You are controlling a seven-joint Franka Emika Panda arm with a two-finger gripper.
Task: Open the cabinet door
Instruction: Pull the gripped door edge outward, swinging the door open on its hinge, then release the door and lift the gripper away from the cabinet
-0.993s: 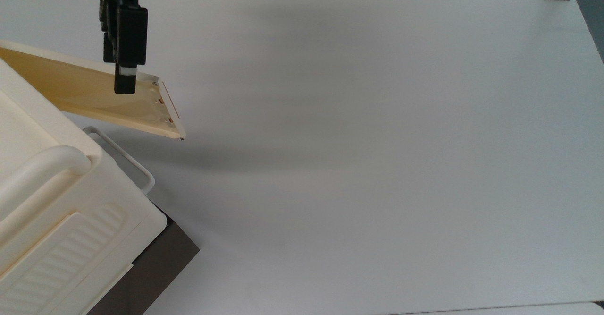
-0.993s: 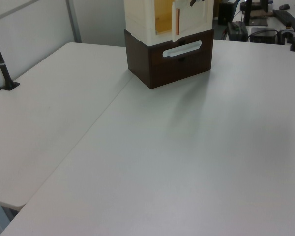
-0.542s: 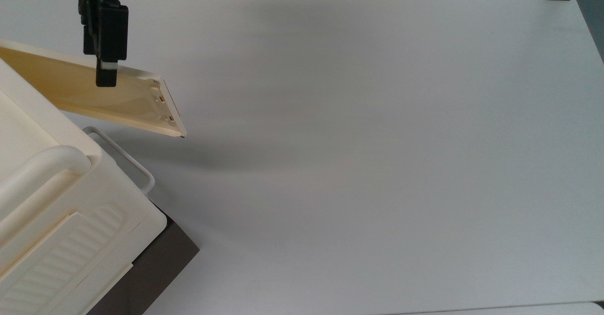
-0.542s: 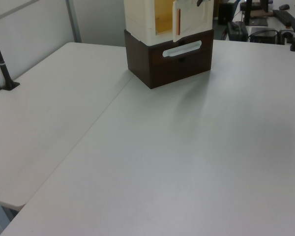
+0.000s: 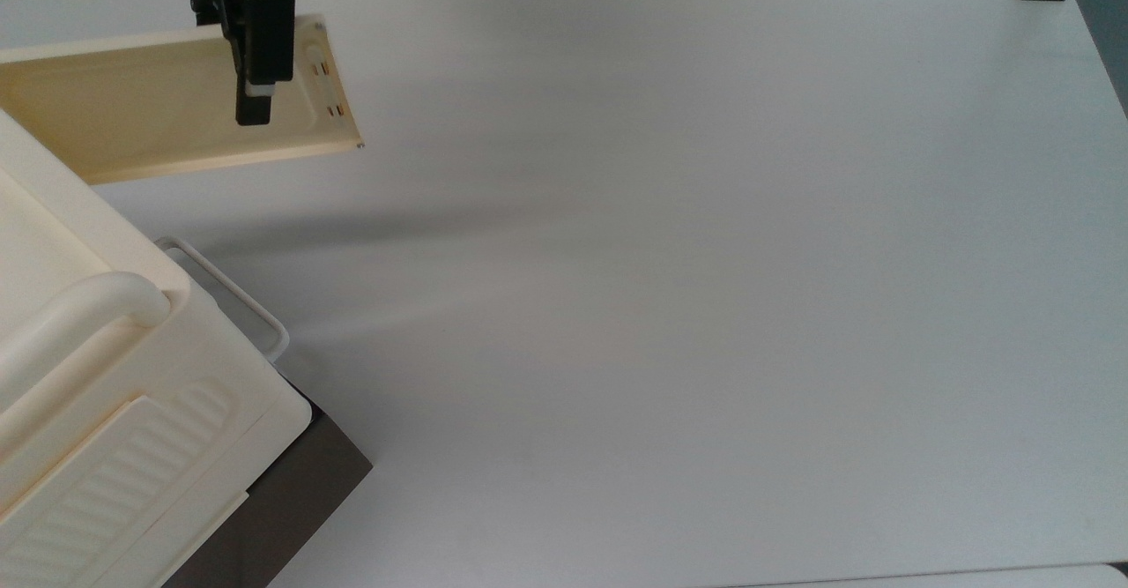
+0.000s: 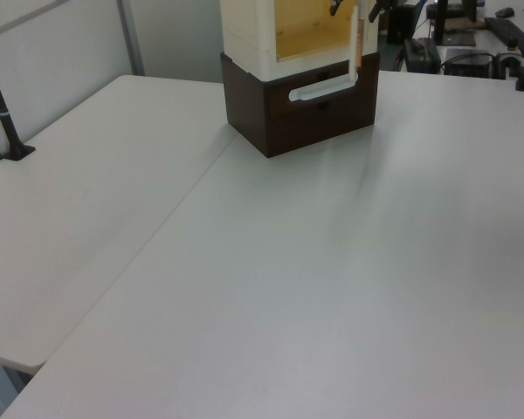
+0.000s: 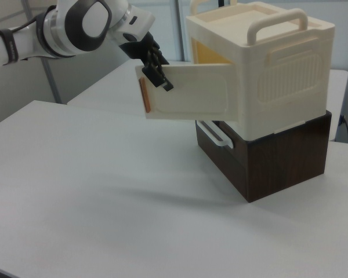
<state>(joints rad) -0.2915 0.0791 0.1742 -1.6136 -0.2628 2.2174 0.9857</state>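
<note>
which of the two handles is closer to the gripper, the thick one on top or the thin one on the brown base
The thick top handle sits higher and nearer the gripper, while the thin loop handle on the brown base lies just below the swung-out door.

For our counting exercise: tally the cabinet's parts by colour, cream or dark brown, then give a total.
Cream: 3 – cabinet door, bar handle, upper cabinet
Dark brown: 1 – base
Total: 4
</note>
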